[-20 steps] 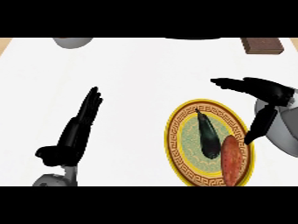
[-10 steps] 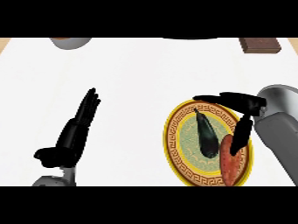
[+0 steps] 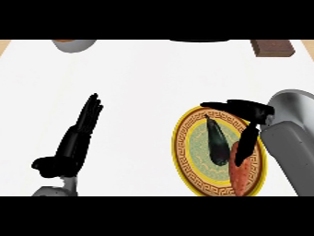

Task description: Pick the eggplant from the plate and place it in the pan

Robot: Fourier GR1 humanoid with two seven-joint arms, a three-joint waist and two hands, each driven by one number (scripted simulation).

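Right hand [image 3: 253,109] spread wide over eggplant [image 3: 218,145], apparently not touching. Lower, close around mid-body; avoid orange vegetable [image 3: 242,177] just beside.

A wide bare stretch of the desk [image 3: 152,92] is seen from the 9 to the 12 o'clock of the plate [image 3: 179,156]. At the far edge, a grey bowl [image 3: 74,44] stands at 11 o'clock and a brown block [image 3: 271,47] at 1 o'clock, well apart. On the plate, the eggplant [image 3: 218,143] is crowded at its 4 o'clock by an orange vegetable [image 3: 244,177]. The plate's 2 o'clock side is covered by the right hand [image 3: 253,110]. The desk's 8 o'clock is occupied by the left hand [image 3: 78,138].
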